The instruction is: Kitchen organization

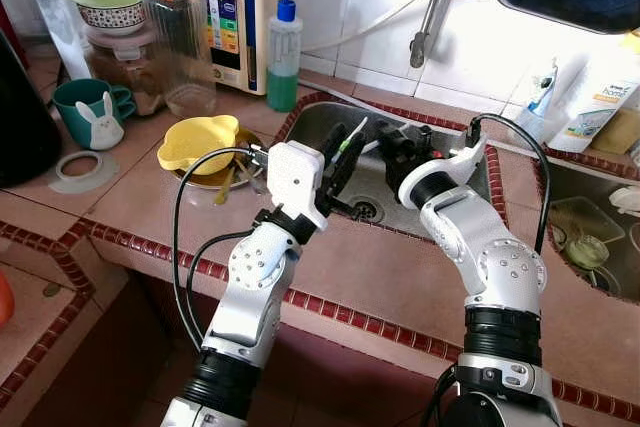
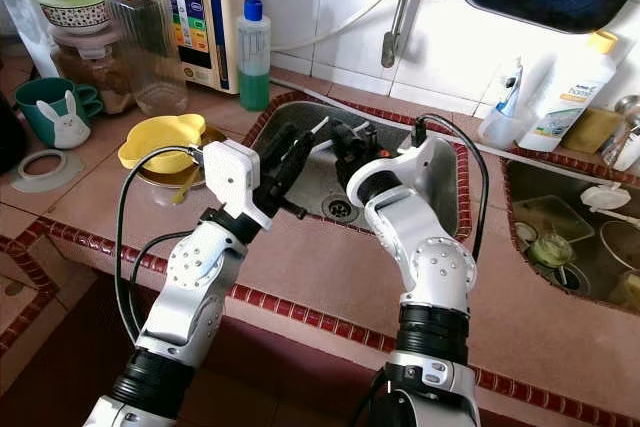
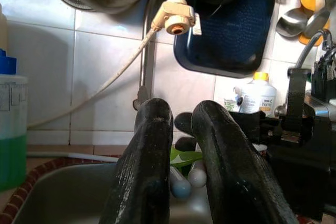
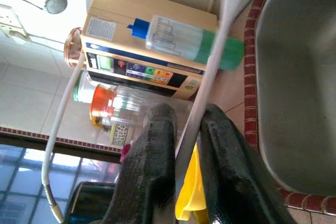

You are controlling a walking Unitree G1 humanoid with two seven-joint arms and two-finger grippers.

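Both of my grippers meet over the steel sink (image 1: 318,125). A thin utensil (image 1: 353,134) with a white handle and a green part is held between them. My left gripper (image 1: 347,144) is shut on it, and the green part (image 3: 185,157) and rounded white ends show at its fingertips. My right gripper (image 1: 392,140) faces the left one from the other side. The white handle (image 4: 210,66) runs between its closed fingers (image 4: 149,156).
A yellow bowl (image 1: 198,140) on a plate sits left of the sink. Behind it stand a green soap bottle (image 1: 284,55) and an orange-lidded jar (image 1: 180,37). The faucet (image 1: 430,17) hangs above. A second basin (image 1: 590,237) with dishes lies to the right.
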